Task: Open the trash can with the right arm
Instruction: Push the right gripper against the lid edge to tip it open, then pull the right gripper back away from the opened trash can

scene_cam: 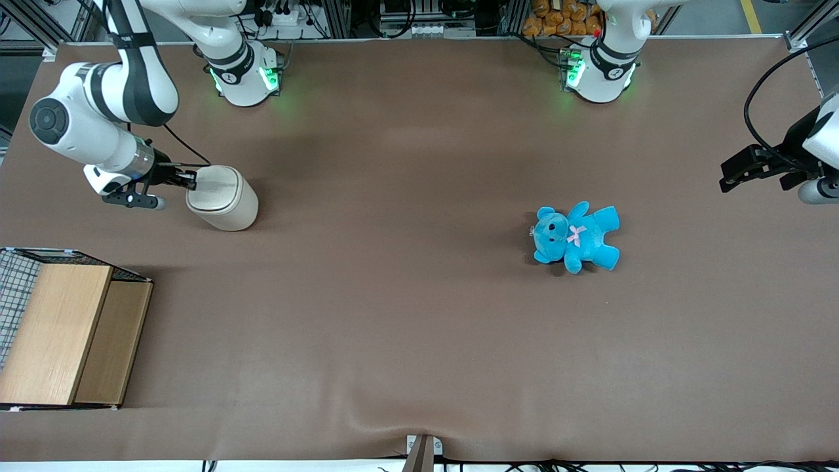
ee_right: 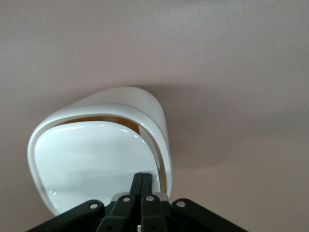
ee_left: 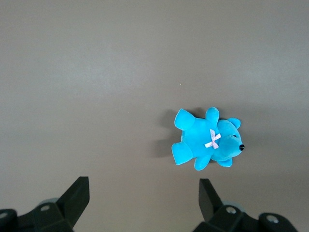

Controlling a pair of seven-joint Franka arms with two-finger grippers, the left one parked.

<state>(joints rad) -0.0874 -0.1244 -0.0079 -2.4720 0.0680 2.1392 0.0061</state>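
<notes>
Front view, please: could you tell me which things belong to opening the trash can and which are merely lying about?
Job in hand:
- trash can, lid tilted at one edge
- end effector, fingers together at the lid's edge

Lying about:
- blue teddy, toward the parked arm's end
- wooden box, nearer the front camera than the can

Wooden box (scene_cam: 62, 331) cut by frame edge; trash can (ee_right: 96, 154) interior mostly hidden.

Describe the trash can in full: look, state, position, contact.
The trash can is a small cream-white, glossy plastic bin, rounded-square, standing upright on the brown table toward the working arm's end. Its smooth flip lid is tilted, showing a dark gap along one edge. The right arm's gripper, fingers shut, presses on the lid's rim.
</notes>
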